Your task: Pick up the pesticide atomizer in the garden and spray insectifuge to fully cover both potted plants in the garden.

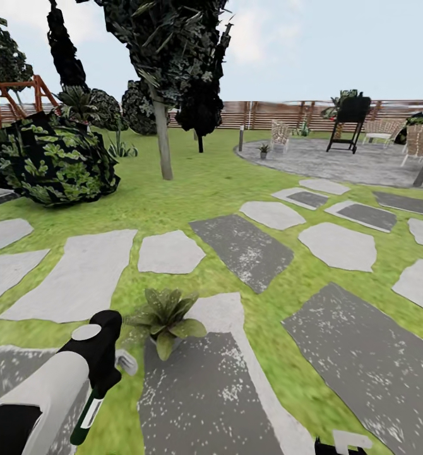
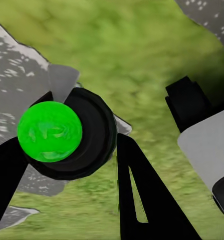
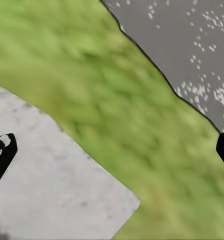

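Observation:
My left gripper hangs low at the left, shut on the pesticide atomizer, a dark green bottle with a pale label pointing down over the lawn. Seen along the left wrist, the atomizer is a round black body with a bright green disc, clamped between the black fingers. One potted plant, a rosette of broad green leaves, sits just right of that gripper on a stepping stone's edge. A second small potted plant stands far off by the patio. My right gripper is open over grass and stone.
Flat grey stepping stones cross the lawn ahead. A tree trunk and a big dark shrub stand to the left. Far right lie the paved patio, a black grill, chairs, a bollard and the fence.

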Controlling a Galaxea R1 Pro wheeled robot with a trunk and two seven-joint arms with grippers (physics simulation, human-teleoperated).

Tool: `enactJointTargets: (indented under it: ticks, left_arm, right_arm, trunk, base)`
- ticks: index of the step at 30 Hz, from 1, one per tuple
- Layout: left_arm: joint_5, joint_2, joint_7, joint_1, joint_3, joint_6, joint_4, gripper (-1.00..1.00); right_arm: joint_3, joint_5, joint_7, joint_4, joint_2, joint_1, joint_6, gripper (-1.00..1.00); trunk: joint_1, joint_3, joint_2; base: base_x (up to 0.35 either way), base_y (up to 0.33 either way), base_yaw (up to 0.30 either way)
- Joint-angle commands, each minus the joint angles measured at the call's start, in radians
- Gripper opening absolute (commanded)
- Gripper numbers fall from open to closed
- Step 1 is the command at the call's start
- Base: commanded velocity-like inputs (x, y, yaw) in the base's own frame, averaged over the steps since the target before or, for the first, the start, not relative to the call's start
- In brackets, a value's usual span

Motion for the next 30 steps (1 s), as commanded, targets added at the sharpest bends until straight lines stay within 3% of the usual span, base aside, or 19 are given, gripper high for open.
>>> enactJointTargets:
  ticks: [1, 4, 8, 11, 17, 23, 30]
  left_arm:
    - [-0.005, -0.001, -0.009, 0.0, -0.001, 0.01, -0.003, -1.0]
    - [-0.006, -0.005, -0.004, 0.001, 0.038, 0.01, -0.005, -1.0]
    - [-0.005, -0.009, 0.025, 0.001, 0.052, 0.014, -0.006, -1.0]
    - [-0.001, -0.015, 0.028, 0.001, 0.055, 0.015, -0.006, -1.0]
    - [0.053, -0.02, 0.028, 0.001, 0.053, 0.015, -0.004, -1.0]
    - [0.058, -0.019, 0.028, 0.001, 0.054, 0.015, -0.004, -1.0]
    - [0.057, -0.008, 0.03, 0.002, 0.051, 0.015, -0.003, -1.0]
  right_arm:
    - [-0.007, 0.011, -0.004, 0.001, 0.0, -0.001, -0.003, 1.0]
    - [-0.007, 0.011, -0.004, 0.001, 0.0, -0.001, -0.003, 1.0]
    - [-0.007, 0.011, -0.004, 0.001, 0.0, -0.001, -0.003, 1.0]
    - [-0.007, 0.011, -0.004, 0.001, 0.0, -0.001, -0.003, 1.0]
    - [-0.007, 0.011, -0.004, 0.001, 0.0, -0.001, -0.003, 1.0]
    - [-0.007, 0.011, -0.004, 0.001, 0.0, -0.001, -0.003, 1.0]
    - [-0.007, 0.011, -0.004, 0.001, 0.0, -0.001, -0.003, 1.0]
  trunk:
    - [0.0, -0.001, 0.0]
    - [0.0, -0.001, 0.0]
    - [0.0, -0.001, 0.0]
    - [0.0, -0.001, 0.0]
    - [0.0, -0.001, 0.0]
    - [0.0, -0.001, 0.0]
    - [0.0, -0.001, 0.0]
  base:
    - [0.0, 0.0, 0.203]
    - [0.101, 0.0, 0.064]
    - [0.293, 0.0, 0.009]
    - [0.331, 0.0, 0.001]
    - [0.277, -0.131, 0.0]
    - [0.059, -0.299, 0.022]
    - [0.001, -0.189, 0.245]
